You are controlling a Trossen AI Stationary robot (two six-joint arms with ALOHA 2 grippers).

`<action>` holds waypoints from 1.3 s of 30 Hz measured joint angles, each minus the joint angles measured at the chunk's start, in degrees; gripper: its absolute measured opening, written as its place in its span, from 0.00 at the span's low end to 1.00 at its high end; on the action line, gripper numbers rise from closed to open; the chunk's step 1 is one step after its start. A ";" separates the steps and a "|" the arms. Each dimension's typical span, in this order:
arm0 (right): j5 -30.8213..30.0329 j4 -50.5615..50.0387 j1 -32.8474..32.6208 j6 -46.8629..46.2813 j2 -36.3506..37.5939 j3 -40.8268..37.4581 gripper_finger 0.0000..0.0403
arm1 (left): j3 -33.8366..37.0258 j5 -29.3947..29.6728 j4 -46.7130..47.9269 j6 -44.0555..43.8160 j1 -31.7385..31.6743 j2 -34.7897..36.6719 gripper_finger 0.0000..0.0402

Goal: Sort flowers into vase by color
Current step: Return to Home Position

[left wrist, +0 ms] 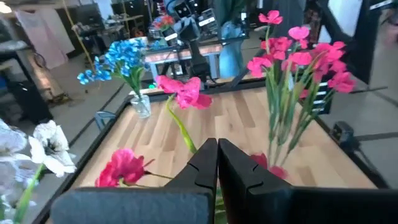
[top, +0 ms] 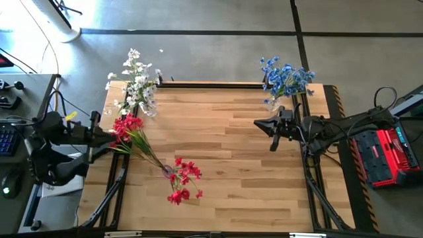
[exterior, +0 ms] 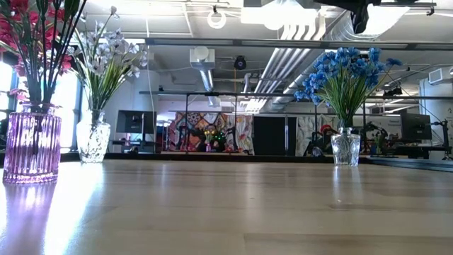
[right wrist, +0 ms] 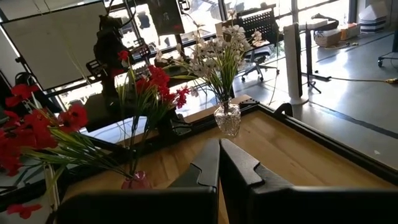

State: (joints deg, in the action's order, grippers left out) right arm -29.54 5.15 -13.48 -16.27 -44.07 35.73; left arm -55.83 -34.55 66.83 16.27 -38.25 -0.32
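Left gripper (left wrist: 217, 146) closed beside leaning red flowers (top: 129, 125) at left edge of tabletop (top: 264, 192); risk of snagging them, toppling purple vase (exterior: 32, 145). Right gripper (right wrist: 219, 144) closed near right edge.

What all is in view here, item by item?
red flowers: one splayed bunch, red, in the purple vase
purple vase: 1, purple glass, left half of the table
white flowers: one bunch, white, in a clear vase at the table's top-left corner in the high view
blue flowers: one bunch, blue, in a clear vase at the top-right corner
clear vases: 2, clear glass, one under the white bunch, one under the blue
table: 1, light wood
red box: 1, red and black, off the table's right side
left gripper: 1, dark, shut, at the table's left edge beside red blossoms
right gripper: 1, dark, shut, over the table's right half
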 joint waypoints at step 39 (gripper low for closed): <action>6.22 -3.10 0.42 -0.76 0.00 0.04 0.00 | 26.03 9.23 -66.90 -19.78 1.61 0.00 0.00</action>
State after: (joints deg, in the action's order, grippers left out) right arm -23.32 2.05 -13.05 -17.02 -44.07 35.77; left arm -29.80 -25.32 -0.08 -3.51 -36.64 -0.32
